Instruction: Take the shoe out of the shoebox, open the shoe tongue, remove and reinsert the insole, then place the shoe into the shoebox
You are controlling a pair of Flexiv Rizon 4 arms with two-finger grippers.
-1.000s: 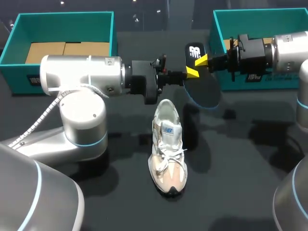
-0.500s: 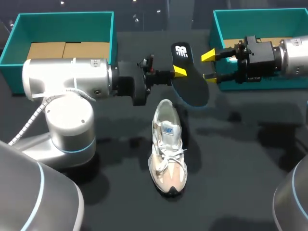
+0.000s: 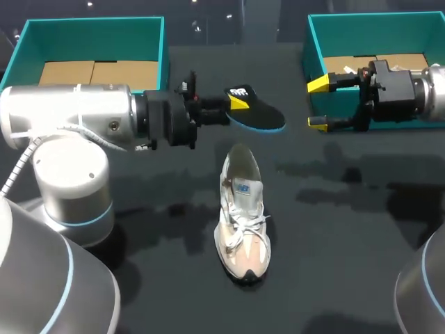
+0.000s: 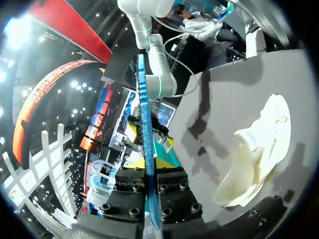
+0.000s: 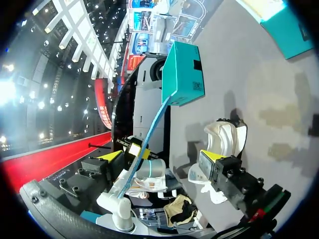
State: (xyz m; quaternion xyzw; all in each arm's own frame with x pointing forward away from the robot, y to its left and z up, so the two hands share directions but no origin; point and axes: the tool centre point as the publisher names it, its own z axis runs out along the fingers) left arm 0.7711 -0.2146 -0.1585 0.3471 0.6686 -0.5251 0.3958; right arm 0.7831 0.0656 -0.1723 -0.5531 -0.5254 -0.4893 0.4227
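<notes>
On the near middle of the tabletop (image 3: 334, 243), a pale shoe (image 3: 242, 209), upright on its sole, toe nearest, heel away, laced across the top. Small blue logo patch (image 3: 243, 188) on its tongue, too small to read.

Just beyond the heel and lifted off the tabletop, a dark insole (image 3: 254, 115) with a blue edge, pinched at its heel end in the left jaws, closed tight on it from both sides. Seen edge-on between them from the left wrist, with the shoe off to one side. White logo on the insole beside the yellow tip (image 3: 238, 103), not legible.

Level with that and well apart to the right, the right jaws spread wide, holding nothing, at the near corner of the right teal box (image 3: 375, 28). Left arm (image 3: 69, 118) across the front of the left teal box (image 3: 90, 42), covering its near wall.

At the far edge, both boxes open-topped, brown cardboard (image 3: 97, 69) lying in each. From the right wrist, a dark label (image 5: 196, 85) on the left box's side, print unreadable.
</notes>
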